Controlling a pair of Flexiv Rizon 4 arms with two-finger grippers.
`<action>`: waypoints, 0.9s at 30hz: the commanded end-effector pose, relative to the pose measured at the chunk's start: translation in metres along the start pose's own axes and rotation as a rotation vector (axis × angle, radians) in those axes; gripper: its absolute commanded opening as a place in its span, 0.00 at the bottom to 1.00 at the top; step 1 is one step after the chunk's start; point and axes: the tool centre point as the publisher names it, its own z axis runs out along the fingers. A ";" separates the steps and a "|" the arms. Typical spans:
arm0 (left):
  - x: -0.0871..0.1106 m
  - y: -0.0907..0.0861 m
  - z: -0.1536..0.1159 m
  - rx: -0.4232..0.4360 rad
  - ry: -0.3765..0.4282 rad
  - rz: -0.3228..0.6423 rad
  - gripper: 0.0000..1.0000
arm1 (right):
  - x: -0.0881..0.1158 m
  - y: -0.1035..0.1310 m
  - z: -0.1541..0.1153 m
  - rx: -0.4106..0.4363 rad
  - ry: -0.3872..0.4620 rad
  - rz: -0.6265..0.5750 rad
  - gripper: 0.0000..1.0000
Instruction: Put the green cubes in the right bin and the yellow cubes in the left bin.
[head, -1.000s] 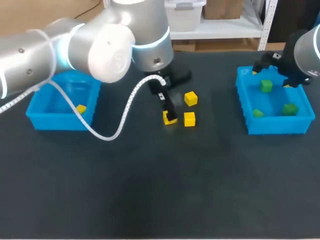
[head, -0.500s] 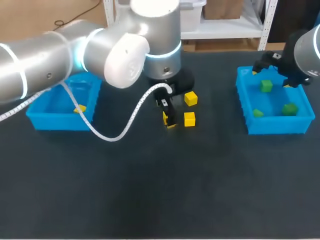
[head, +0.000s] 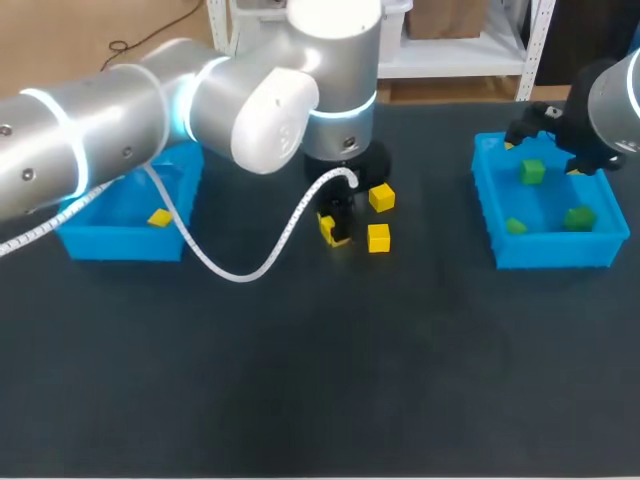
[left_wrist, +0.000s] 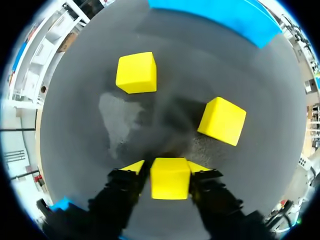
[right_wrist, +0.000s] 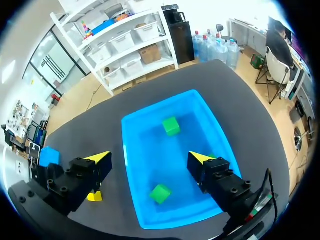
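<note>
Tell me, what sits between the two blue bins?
In the head view: the rear yellow cube, the front yellow cube, and a third yellow cube clamped in the left pincer. The rest is bare table.

The surface (head: 300, 400) is a dark, matt sheet with a fine grain, and it shows a paler, scuffed-looking patch just ahead of my left pincer (left_wrist: 168, 169). The yellow cube (left_wrist: 170, 185) pinched in that pincer is smooth and matt, like the two loose yellow cubes (left_wrist: 136, 73). The pincer itself looks like matt black plastic, tipped in smooth yellow.

My left arm (head: 120, 120) wears a satin, silvery shell, and its white cable (head: 232, 272) looks ribbed.

The left bin (head: 110, 243) at nine o'clock and the right bin (head: 555, 250) at three o'clock are blue plastic with a soft gloss. The green cubes (head: 532, 172) look matt.
</note>
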 end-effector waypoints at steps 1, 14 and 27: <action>0.016 0.011 0.002 -0.014 -0.045 -0.041 0.00 | 0.002 0.000 0.001 -0.001 -0.008 0.001 1.00; 0.077 0.094 -0.097 -0.233 -0.290 -0.383 0.00 | 0.002 0.000 0.001 -0.001 -0.008 0.001 1.00; 0.180 0.136 -0.118 -0.359 -0.271 -0.686 0.00 | 0.002 0.000 0.001 -0.001 -0.008 0.001 1.00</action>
